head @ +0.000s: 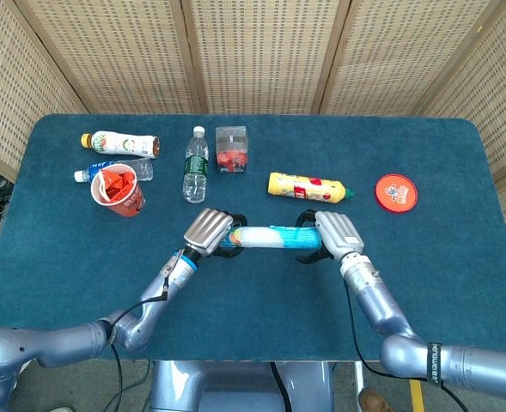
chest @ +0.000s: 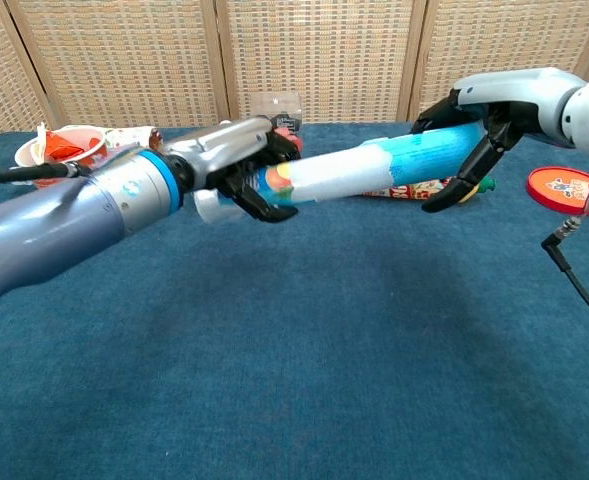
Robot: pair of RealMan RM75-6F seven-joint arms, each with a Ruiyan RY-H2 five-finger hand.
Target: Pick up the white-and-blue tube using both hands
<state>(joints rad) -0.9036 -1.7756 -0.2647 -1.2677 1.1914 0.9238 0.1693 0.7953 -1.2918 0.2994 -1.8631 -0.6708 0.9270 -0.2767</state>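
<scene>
The white-and-blue tube (head: 265,237) (chest: 374,170) hangs roughly level above the blue table, clear of the cloth in the chest view. My left hand (head: 208,232) (chest: 236,170) grips its white capped end. My right hand (head: 333,233) (chest: 484,125) is open around its blue end. The tube spans between the two hands, and each hand hides the tip it covers.
Behind the tube lie a yellow bottle (head: 308,187) and a red lid (head: 396,191). At the back left are a water bottle (head: 196,165), a clear box (head: 231,149), a red cup (head: 118,190) and two lying bottles (head: 119,143). Wicker screens stand behind the table (head: 424,266).
</scene>
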